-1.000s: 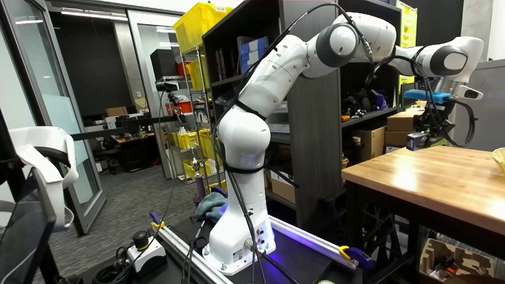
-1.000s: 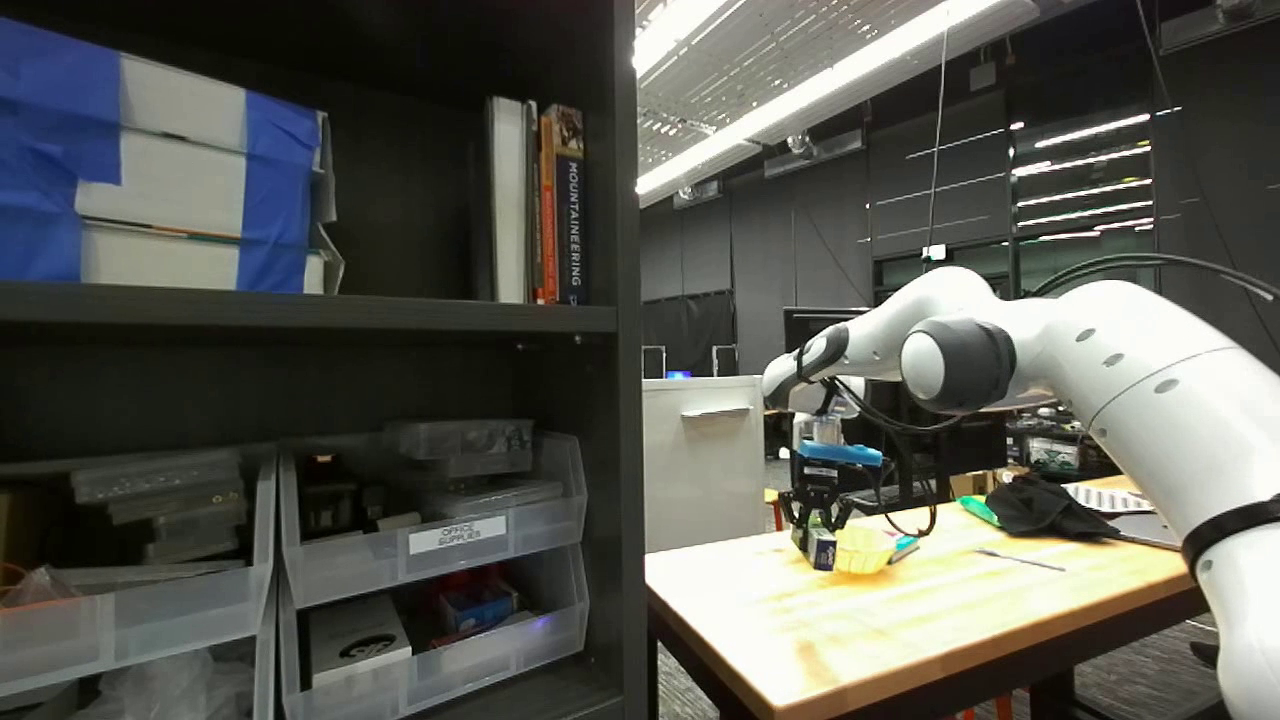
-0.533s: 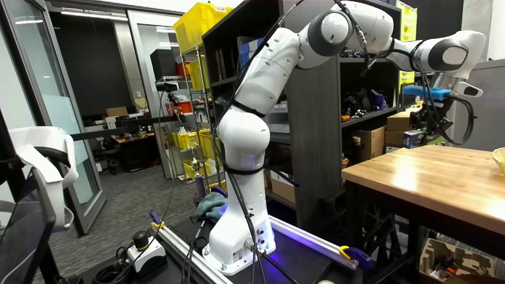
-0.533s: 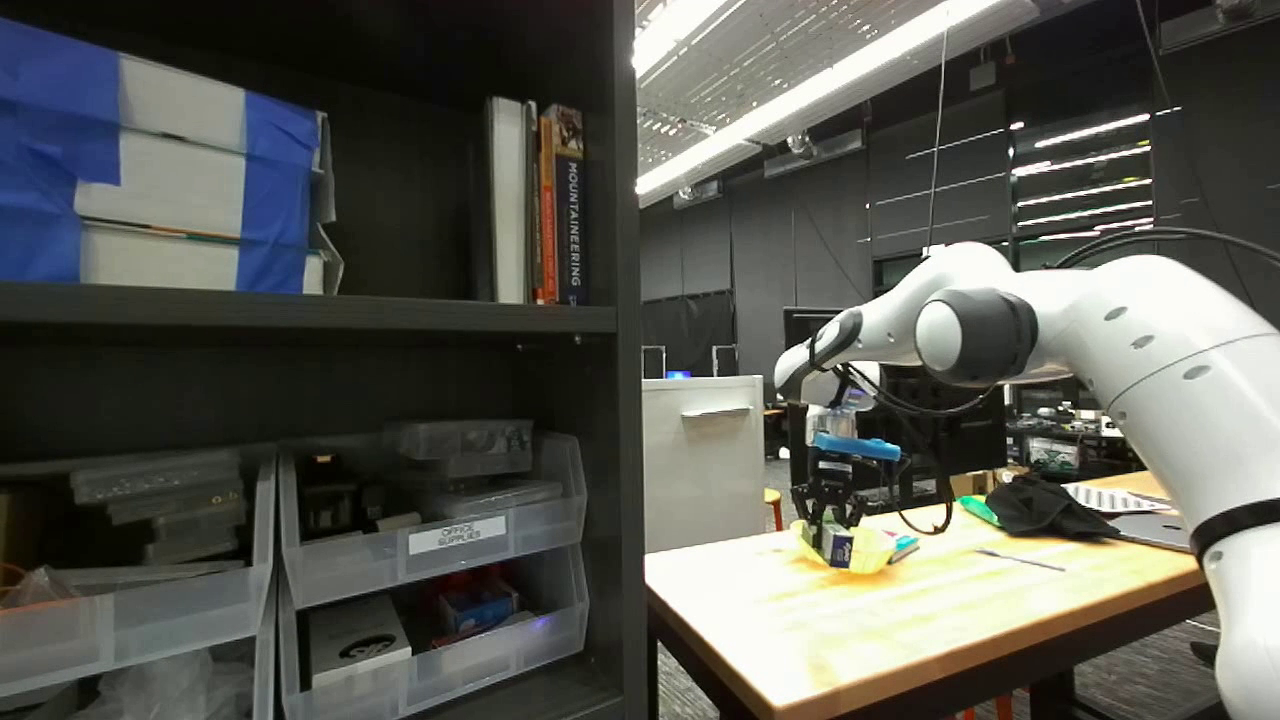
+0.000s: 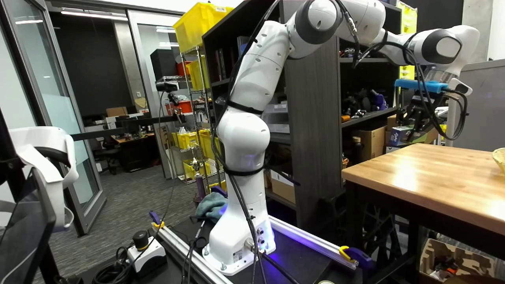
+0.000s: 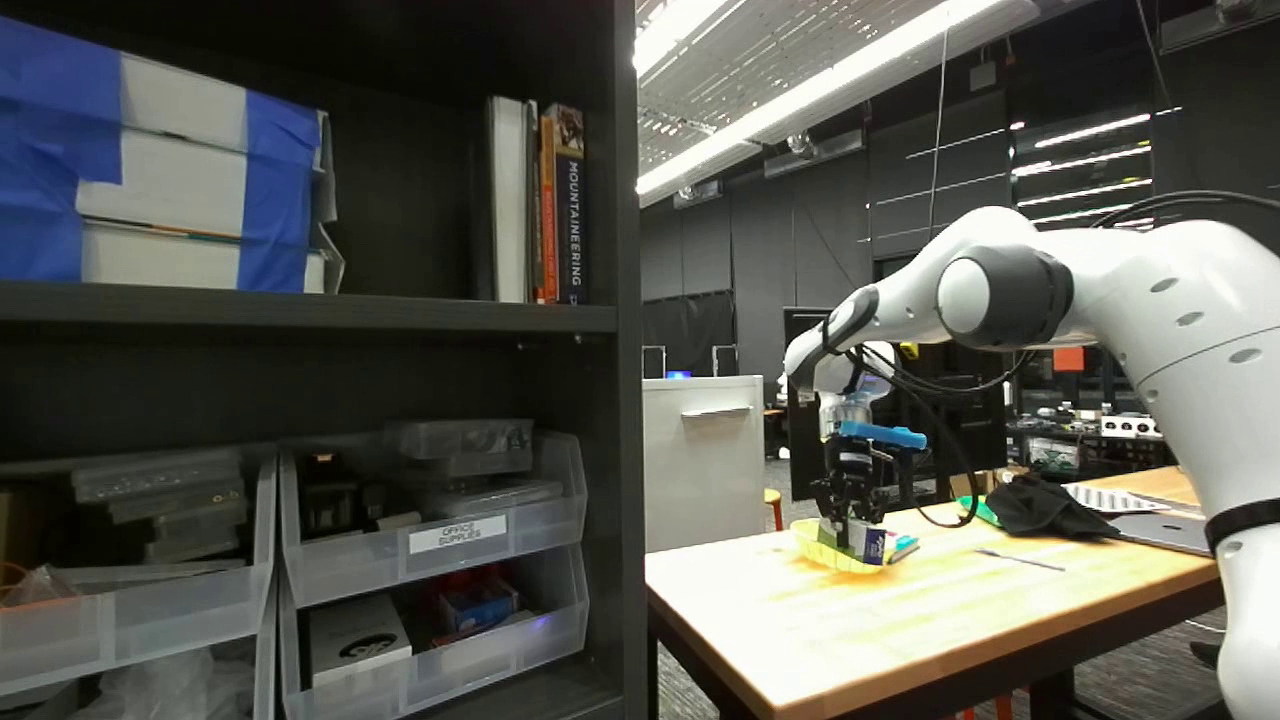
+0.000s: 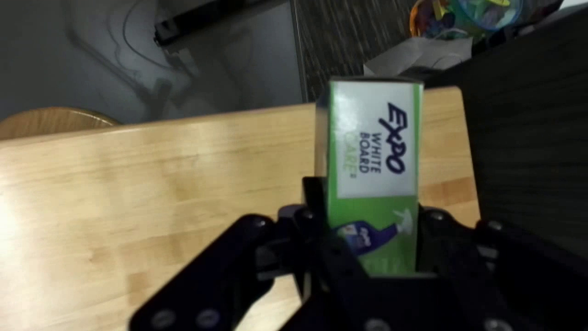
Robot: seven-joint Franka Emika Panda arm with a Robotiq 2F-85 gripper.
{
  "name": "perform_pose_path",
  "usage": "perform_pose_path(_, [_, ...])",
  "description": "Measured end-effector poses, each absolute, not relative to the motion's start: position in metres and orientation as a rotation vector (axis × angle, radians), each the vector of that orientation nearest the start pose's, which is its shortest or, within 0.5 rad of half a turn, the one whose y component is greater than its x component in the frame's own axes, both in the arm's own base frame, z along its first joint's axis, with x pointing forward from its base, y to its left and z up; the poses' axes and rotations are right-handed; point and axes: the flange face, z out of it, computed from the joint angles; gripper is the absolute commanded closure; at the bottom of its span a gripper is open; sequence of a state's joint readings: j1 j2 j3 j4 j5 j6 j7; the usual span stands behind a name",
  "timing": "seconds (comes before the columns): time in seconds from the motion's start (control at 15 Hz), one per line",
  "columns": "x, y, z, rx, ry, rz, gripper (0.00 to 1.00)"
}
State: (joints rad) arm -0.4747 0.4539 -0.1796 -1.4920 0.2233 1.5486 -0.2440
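A green and white Expo box [image 7: 376, 142] is gripped between the black fingers of my gripper [image 7: 370, 216], one finger against each long side. Its printed face points toward the wrist camera, and the near end disappears behind the gripper body. In both exterior views the gripper [image 5: 412, 118] hangs above the wooden table [image 5: 434, 169] with the box [image 5: 400, 135] below its jaws. Beyond the box [image 6: 872, 543], in an exterior view, a yellow basket [image 6: 815, 548] rests on the table, partly covered by gripper and box. Only the basket's edge [image 5: 500, 157] enters the opposite exterior view.
A black cloth [image 6: 1035, 508], a thin pen-like item [image 6: 1020, 560] and a laptop [image 6: 1165, 532] lie on the table. A dark bookcase [image 5: 311, 130] stands beside the arm. The wrist view shows a dark panel [image 7: 528, 138] bordering the tabletop's right end.
The arm has risen and drawn back toward its base, carrying the box with it. The box has turned somewhat, and more of the basket shows behind it. The grip has stayed the same.
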Motion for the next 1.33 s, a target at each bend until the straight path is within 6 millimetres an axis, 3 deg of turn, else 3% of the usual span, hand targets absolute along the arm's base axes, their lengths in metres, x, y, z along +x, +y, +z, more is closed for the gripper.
perform_pose_path(0.27, [0.523,-0.349,0.389,-2.761,0.575,0.563,0.87])
perform_pose_path(0.6, [0.522,-0.335,0.388,-2.832,0.529,0.632,0.87])
perform_pose_path(0.87, [0.516,-0.329,0.398,-2.870,0.486,0.585,0.87])
perform_pose_path(1.33, [0.484,-0.339,0.426,-2.838,0.473,0.451,0.87])
